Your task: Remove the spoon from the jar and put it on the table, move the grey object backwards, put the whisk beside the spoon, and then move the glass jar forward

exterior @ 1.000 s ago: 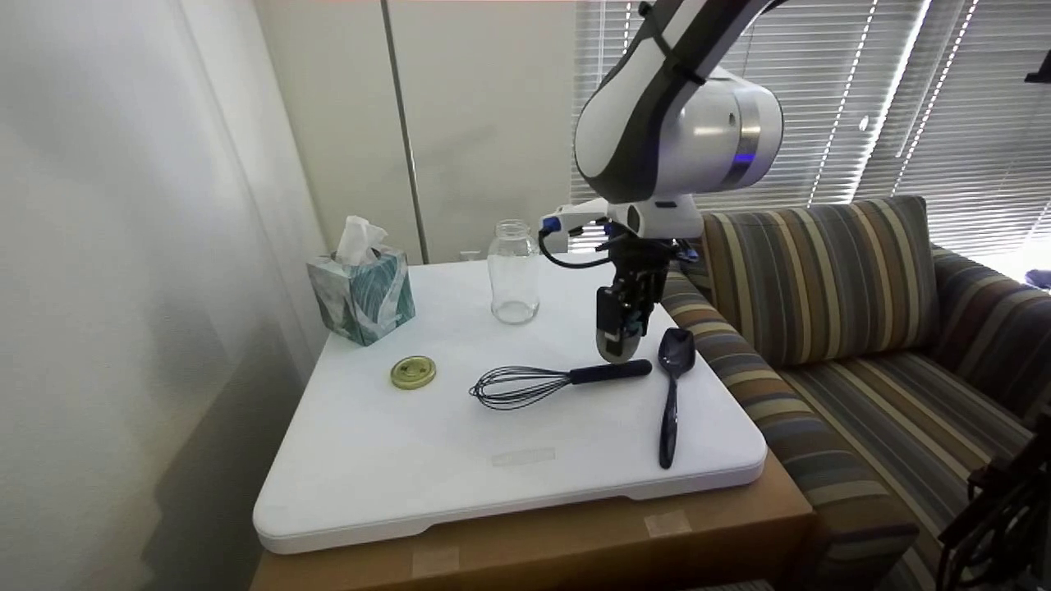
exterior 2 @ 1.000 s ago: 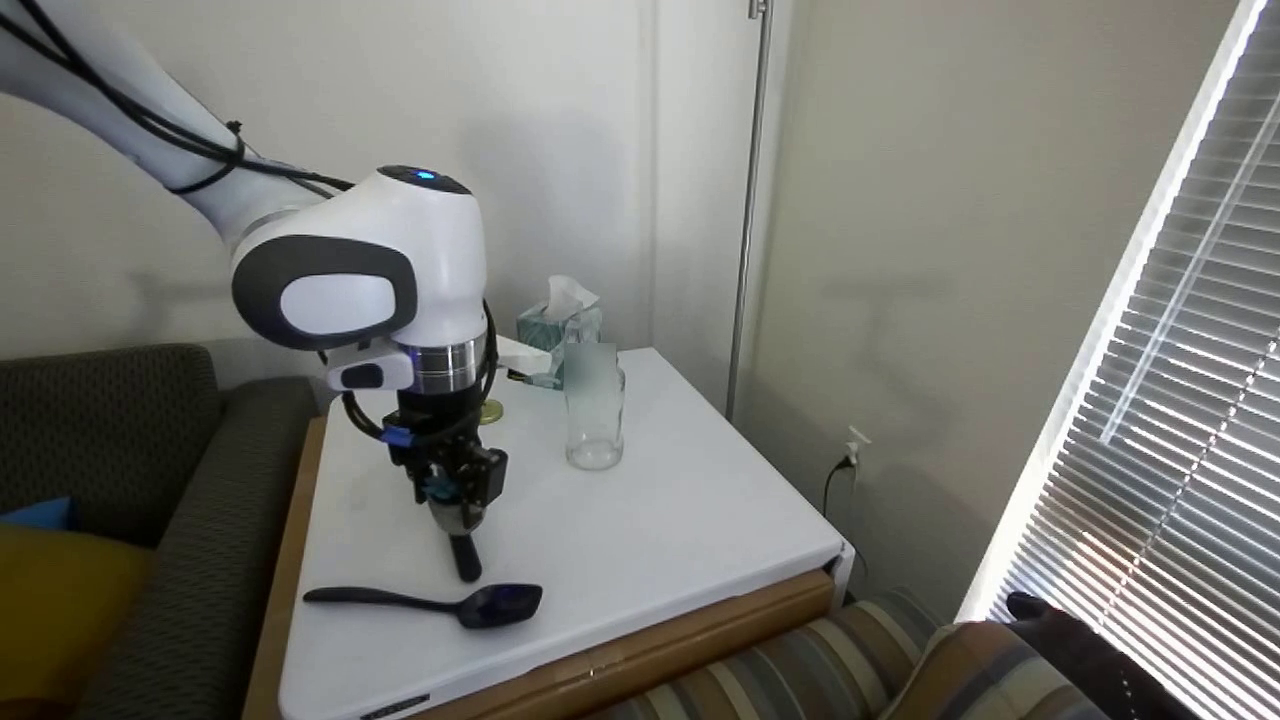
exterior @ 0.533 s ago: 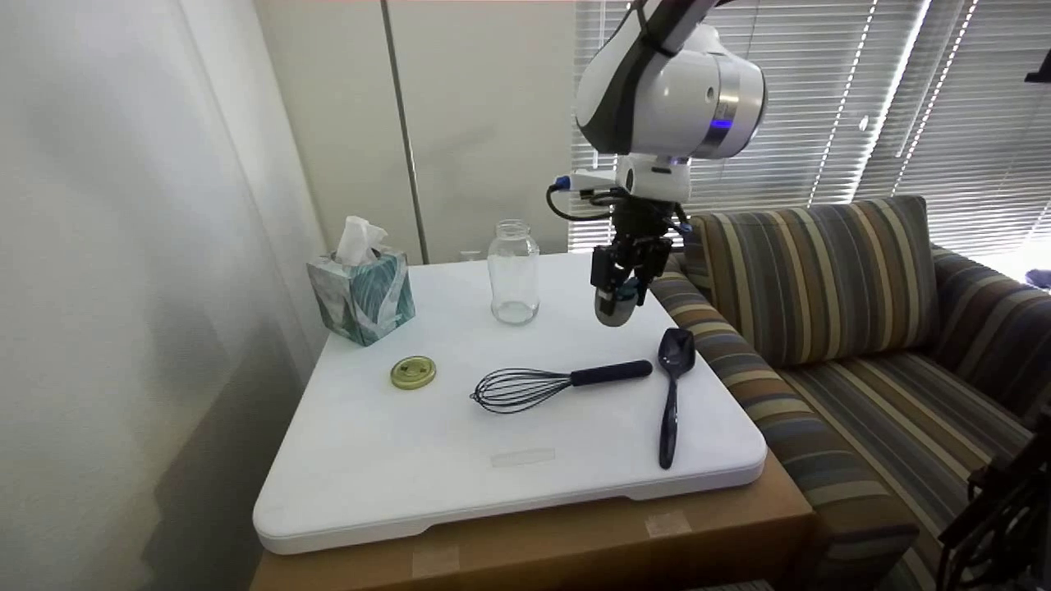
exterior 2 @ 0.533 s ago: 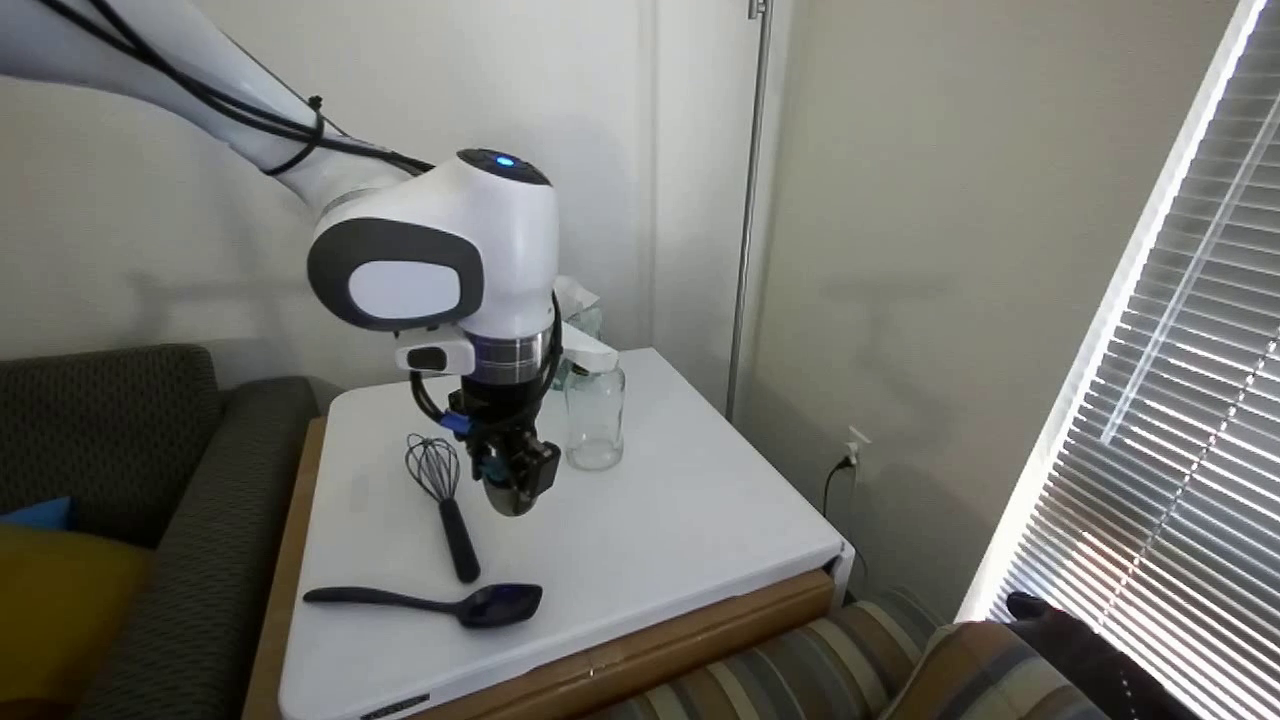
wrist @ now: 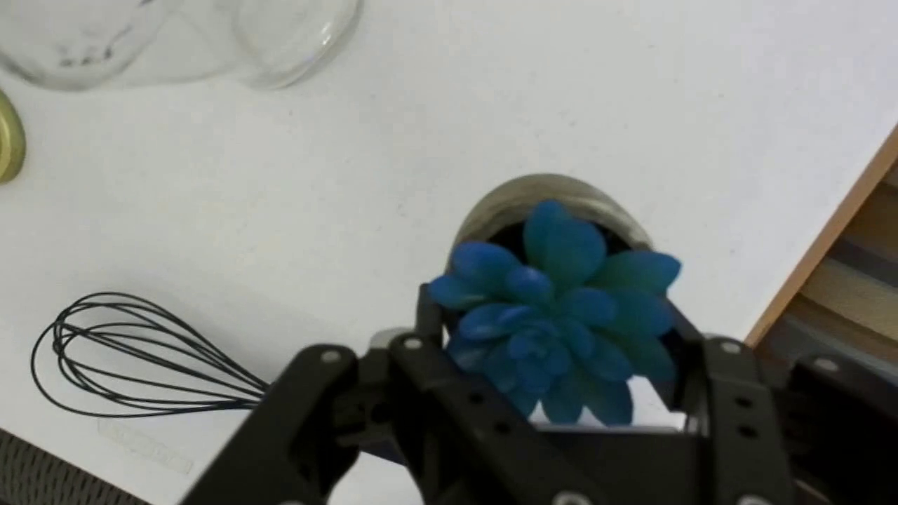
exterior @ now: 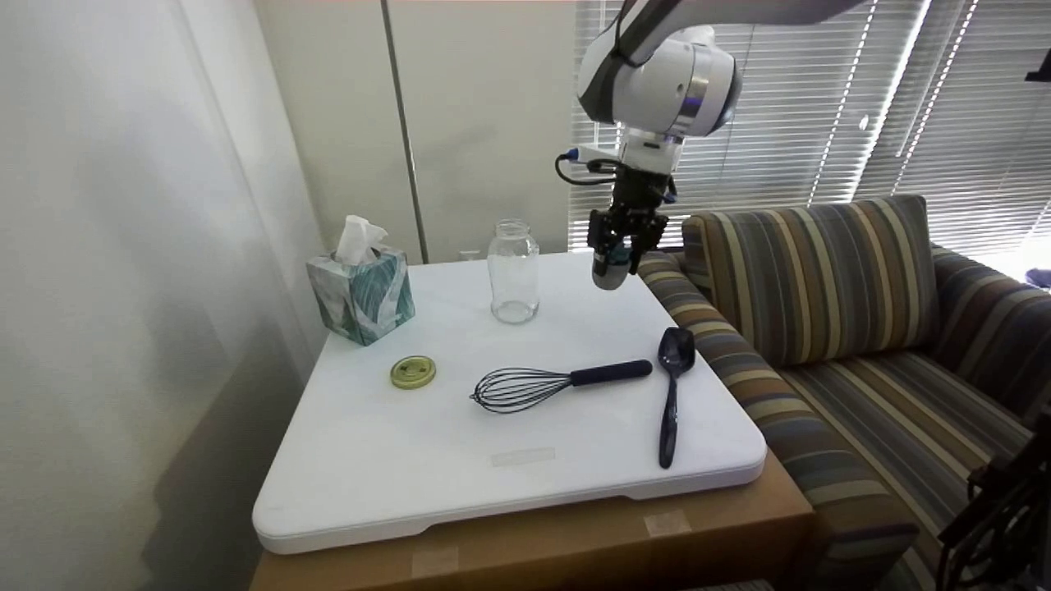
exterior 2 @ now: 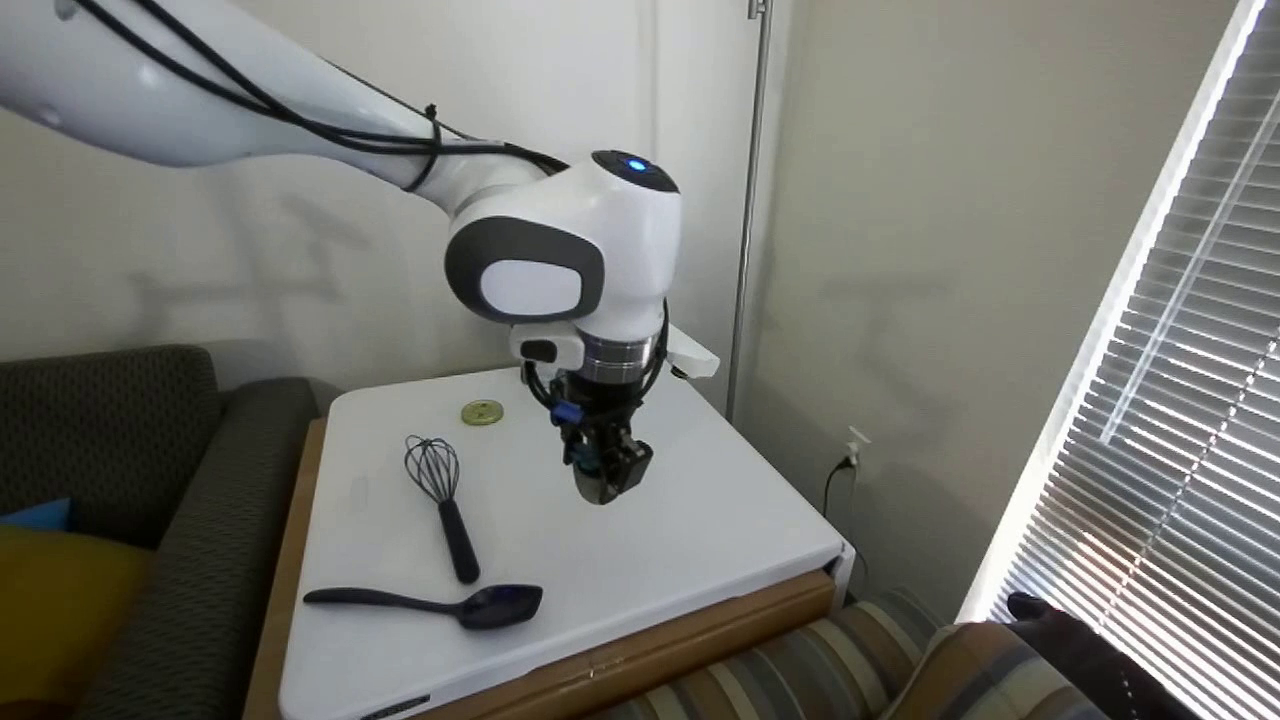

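Observation:
My gripper (exterior: 621, 246) is shut on the grey object (exterior: 608, 277), a grey pot with a blue succulent, held above the table. It also shows in an exterior view (exterior 2: 592, 488) and in the wrist view (wrist: 544, 188), where leaves hide the fingertips (wrist: 561, 322). The glass jar (exterior: 514, 283) stands upright at the back; it shows partly in the wrist view (wrist: 295, 42) and the arm hides it in an exterior view. The whisk (exterior: 608, 374) lies on the white table (exterior: 386, 468), its handle end near the head of the black spoon (exterior: 675, 355). Both also lie there in an exterior view, whisk (exterior 2: 458, 540) and spoon (exterior 2: 495, 606).
A teal tissue box (exterior: 365, 297) stands at the table's far left side. A flat yellow-green lid (exterior: 413, 372) lies on the table and also shows in an exterior view (exterior 2: 482, 412). A striped sofa (exterior: 739, 386) borders one table edge.
The gripper has carried the grey pot away from the whisk handle, toward the back of the table. The whisk is uncovered. The jar, visible earlier in both exterior views, is now hidden in an exterior view.

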{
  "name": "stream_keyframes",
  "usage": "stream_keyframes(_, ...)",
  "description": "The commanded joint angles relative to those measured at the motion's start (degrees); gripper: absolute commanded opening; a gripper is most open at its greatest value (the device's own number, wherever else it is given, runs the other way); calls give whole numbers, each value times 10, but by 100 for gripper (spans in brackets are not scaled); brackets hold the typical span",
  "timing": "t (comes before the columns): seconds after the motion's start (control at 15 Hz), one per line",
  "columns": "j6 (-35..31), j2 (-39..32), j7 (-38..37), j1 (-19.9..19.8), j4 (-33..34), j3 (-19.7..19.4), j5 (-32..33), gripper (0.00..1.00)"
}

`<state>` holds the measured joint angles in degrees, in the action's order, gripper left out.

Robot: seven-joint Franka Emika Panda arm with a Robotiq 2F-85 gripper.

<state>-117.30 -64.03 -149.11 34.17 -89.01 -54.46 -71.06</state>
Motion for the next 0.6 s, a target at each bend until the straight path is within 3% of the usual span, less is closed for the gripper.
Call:
stream_keyframes(0.0, 86, -111, 0, -16, 70, -91, -98, 42)
stream_keyframes(0.2, 116, -160, 0, -37, 95, -121, -142, 42)
stream_keyframes(0.53, 78, -196, 0, -52, 120, -114, -197, 42)
